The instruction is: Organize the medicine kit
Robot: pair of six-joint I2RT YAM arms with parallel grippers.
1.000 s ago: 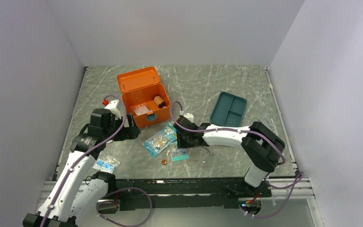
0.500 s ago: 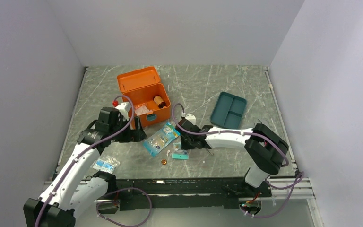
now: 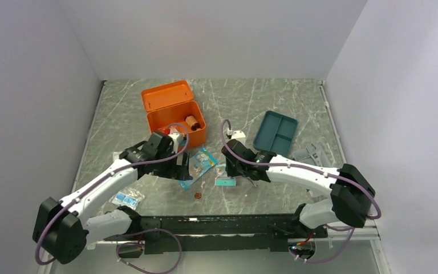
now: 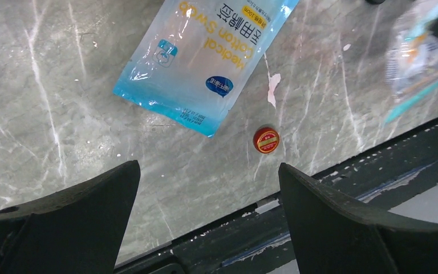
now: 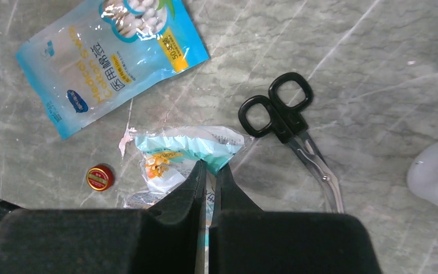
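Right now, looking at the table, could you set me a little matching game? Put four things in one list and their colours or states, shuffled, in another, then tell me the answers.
Things:
1. medicine kit
2. divided tray
3. scissors
4. small round cap

Descriptions:
A. red
B. orange, lid thrown open
C. teal, lying flat
D. black handles, blades closed

Pairs: 1-B, 2-C, 3-D, 4-A
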